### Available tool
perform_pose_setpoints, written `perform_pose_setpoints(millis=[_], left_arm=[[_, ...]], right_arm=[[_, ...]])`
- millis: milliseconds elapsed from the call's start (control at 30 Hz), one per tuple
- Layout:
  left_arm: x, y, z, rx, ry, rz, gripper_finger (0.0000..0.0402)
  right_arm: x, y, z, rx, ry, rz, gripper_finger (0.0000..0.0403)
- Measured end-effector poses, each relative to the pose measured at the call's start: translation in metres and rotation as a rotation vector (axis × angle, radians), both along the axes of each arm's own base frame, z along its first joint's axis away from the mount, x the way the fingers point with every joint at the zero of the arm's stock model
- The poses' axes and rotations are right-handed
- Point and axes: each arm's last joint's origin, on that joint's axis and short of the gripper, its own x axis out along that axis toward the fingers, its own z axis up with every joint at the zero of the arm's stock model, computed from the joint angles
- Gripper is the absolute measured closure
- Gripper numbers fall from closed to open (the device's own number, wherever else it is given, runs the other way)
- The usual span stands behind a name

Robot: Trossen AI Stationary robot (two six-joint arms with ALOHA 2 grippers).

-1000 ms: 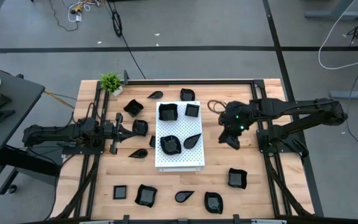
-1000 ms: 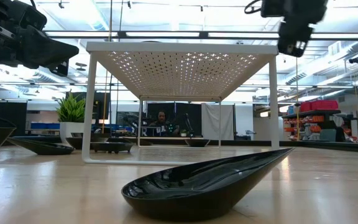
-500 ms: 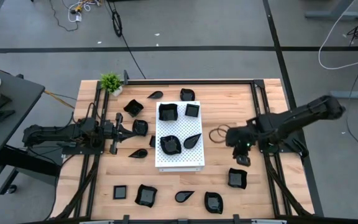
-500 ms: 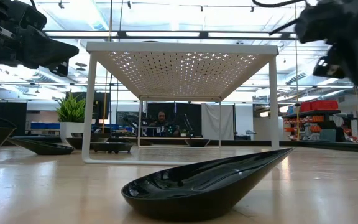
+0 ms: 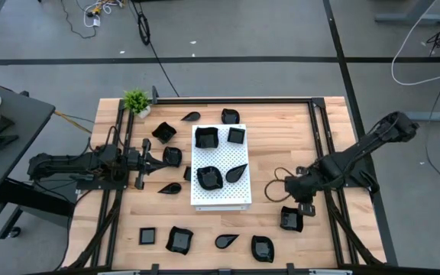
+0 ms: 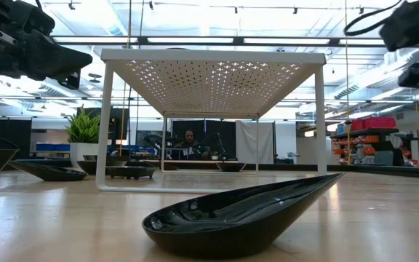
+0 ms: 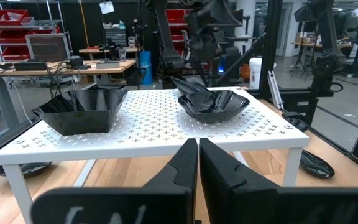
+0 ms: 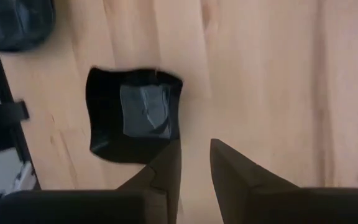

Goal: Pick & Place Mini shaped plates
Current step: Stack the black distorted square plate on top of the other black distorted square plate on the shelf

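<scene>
Several mini shaped plates, small and glossy black, lie about the wooden table. Four of them, among them one (image 5: pixel 210 177), sit on the white perforated board (image 5: pixel 221 197) at the middle. A wavy-edged square plate (image 5: pixel 291 219) (image 8: pixel 135 121) lies flat on the table at the near right. My right gripper (image 5: pixel 301 203) (image 8: pixel 194 146) hangs just above and beside it, pointing steeply down, open, with nothing between its fingers. My left gripper (image 5: pixel 159 159) (image 7: pixel 198 155) rests shut and level at the board's left side.
A small green plant (image 5: pixel 137 101) stands at the far left corner. More black plates (image 5: pixel 179 240) (image 5: pixel 263 248) line the near edge, and a leaf-shaped one (image 6: pixel 238 215) lies close before the low camera. Black frame rails (image 5: pixel 334 221) run along the right side.
My right gripper has swung from beside the board's far right toward the table's near edge and a little right. It has come down and tipped more steeply downward, and now stands over the wavy square plate. Its fingers have kept the same gap.
</scene>
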Motion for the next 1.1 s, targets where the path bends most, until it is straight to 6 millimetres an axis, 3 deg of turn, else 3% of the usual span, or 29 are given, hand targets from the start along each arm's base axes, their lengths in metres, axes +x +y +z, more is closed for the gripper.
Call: perform_pose_setpoints(millis=[167, 567, 833, 1100], left_arm=[[0.000, 0.000, 0.000, 0.000, 0.001, 0.000, 0.0381], [0.000, 0.000, 0.000, 0.000, 0.000, 0.000, 0.0381], [0.000, 0.000, 0.000, 0.000, 0.000, 0.000, 0.0381], [0.000, 0.000, 0.000, 0.000, 0.001, 0.000, 0.0381]], right_arm=[[0.001, 0.014, -0.010, -0.019, 0.049, 0.037, 0.0295], [0.017, 0.027, -0.029, -0.003, 0.026, 0.059, 0.0191], [0.012, 0.024, -0.061, -0.036, 0.104, 0.026, 0.0183], [0.016, 0.027, -0.070, 0.003, 0.103, 0.036, 0.0201]])
